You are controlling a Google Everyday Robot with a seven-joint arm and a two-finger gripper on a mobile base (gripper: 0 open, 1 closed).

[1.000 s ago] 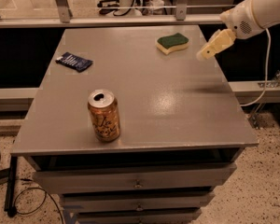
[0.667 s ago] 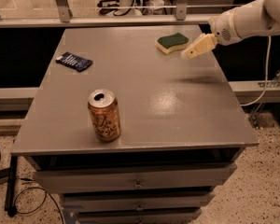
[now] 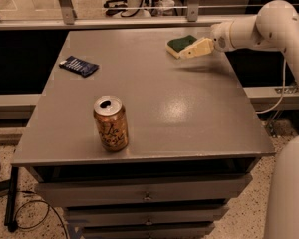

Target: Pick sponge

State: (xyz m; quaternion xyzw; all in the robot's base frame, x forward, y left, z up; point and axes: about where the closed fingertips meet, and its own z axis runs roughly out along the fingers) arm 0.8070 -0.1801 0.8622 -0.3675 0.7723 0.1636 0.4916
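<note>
While hovering at the surface's (image 3: 164, 103) far right, overlapping the sponge's (image 3: 178, 44) right end with the hand (image 3: 197, 49).
Likely feeling light and squashy, favouring a pinch across the narrow sides; showing dark green top over pale yellow foam; leaving hand's state, apart or together, impossible to tell.

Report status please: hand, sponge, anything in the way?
Hand at the sponge's edge, far right of table. Sponge flat on table, not lifted. Can and blue packet well clear.
</note>
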